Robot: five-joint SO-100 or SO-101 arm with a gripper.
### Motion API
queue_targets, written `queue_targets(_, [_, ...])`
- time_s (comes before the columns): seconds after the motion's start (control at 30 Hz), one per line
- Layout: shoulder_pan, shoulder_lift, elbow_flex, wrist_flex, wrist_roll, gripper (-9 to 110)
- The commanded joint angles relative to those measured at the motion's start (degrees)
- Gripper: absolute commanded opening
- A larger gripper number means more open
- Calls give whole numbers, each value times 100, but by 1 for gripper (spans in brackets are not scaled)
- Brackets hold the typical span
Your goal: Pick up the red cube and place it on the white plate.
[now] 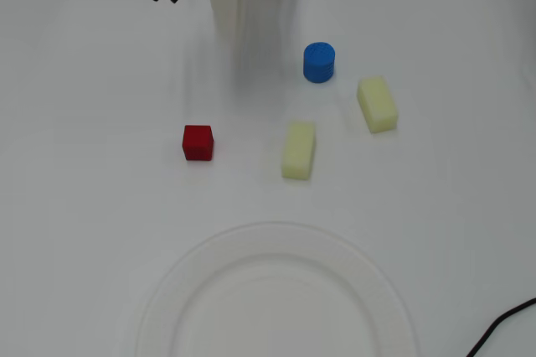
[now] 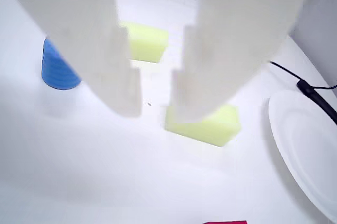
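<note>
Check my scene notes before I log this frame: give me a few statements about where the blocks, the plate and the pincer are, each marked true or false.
1. The red cube lies on the white plate. False: it sits on the bare table, apart from the plate.
2. Two pale yellow blocks are on the table. True.
3. The pincer is shut on the red cube. False: its fingers are apart with nothing between them.
4. The blue cylinder stands upright on its flat end. True.
5. The plate holds a yellow block. False: nothing lies on it.
</note>
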Motion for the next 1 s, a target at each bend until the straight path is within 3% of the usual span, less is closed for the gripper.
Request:
queue_targets(0.0, [220, -1942, -1644, 246, -193, 21])
queue_targets(0.27, [211, -2619, -2074, 237, -773, 37])
queue_targets(0.47, [272, -2874, -1846, 211, -1125, 38])
queue_targets(0.97, [729, -4201, -1863, -1274, -1661, 32])
